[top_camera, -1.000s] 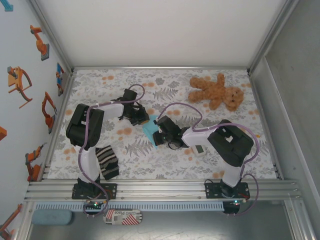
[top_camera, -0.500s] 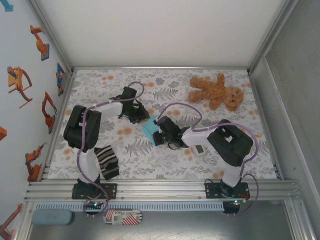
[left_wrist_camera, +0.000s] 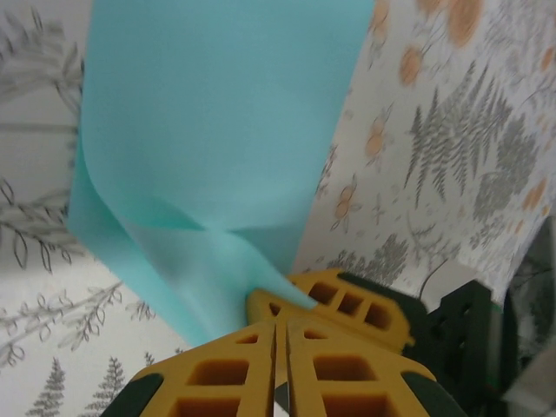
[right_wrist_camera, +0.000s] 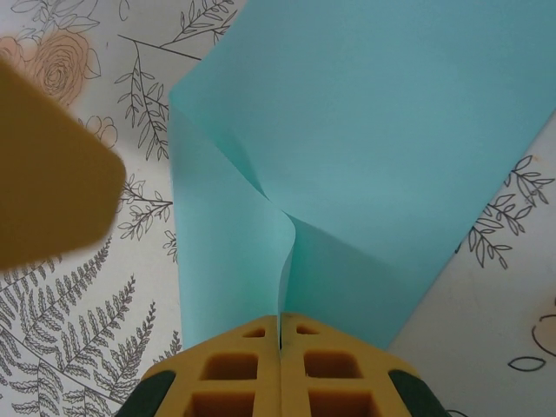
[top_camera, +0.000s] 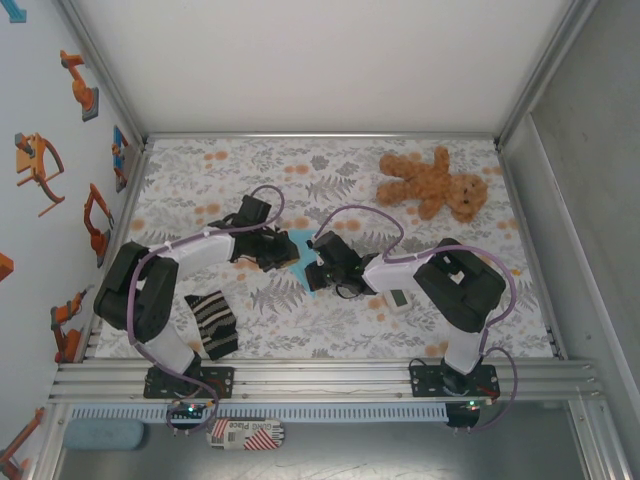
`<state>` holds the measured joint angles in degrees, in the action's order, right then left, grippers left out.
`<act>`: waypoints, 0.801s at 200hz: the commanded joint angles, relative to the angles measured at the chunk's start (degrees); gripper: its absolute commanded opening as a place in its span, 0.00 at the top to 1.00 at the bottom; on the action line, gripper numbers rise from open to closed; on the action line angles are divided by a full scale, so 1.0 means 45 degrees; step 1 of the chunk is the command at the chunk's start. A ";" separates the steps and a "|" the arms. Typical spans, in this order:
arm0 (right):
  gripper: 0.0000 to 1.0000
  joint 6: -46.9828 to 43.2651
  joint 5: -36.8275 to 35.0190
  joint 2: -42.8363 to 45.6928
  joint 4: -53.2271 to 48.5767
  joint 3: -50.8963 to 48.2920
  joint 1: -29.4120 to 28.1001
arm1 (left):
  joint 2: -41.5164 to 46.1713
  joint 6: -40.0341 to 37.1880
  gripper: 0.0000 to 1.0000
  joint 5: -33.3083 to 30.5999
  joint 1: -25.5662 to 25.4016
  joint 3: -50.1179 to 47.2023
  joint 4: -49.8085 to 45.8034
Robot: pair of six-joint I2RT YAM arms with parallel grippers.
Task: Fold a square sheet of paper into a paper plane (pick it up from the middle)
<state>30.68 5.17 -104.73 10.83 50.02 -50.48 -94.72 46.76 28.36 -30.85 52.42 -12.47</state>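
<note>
The square sheet of paper (top_camera: 300,245) is light blue and sits between the two grippers at the middle of the floral table. My right gripper (right_wrist_camera: 280,320) is shut on its near edge, and the sheet (right_wrist_camera: 373,130) buckles upward from the pinch in a soft ridge. My left gripper (left_wrist_camera: 280,321) is shut, with nothing visible between its yellow tips. The sheet (left_wrist_camera: 217,130) curves down behind those tips to the right gripper's fingers (left_wrist_camera: 356,304). In the right wrist view, a blurred left finger (right_wrist_camera: 52,174) stands just left of the sheet's edge. From above, the left gripper (top_camera: 288,256) and right gripper (top_camera: 313,268) nearly meet.
A brown teddy bear (top_camera: 432,185) lies at the back right. A black-and-cream striped cloth (top_camera: 213,325) lies by the left arm's base. A small white gadget (top_camera: 396,298) rests under the right forearm. Aluminium rails (top_camera: 320,378) run along the near edge.
The left arm has stretched out lower, and its gripper has moved nearer, up against the sheet. The right arm and its grip have held still.
</note>
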 commanded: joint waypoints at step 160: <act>1.00 0.0199 -0.0080 -0.0323 -0.0629 0.0330 0.0128 | -0.1310 0.0584 0.91 -0.0508 -0.0423 -0.0192 0.0098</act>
<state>30.68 5.17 -104.75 10.04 50.39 -50.33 -100.75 48.88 27.59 -32.34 52.36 -10.35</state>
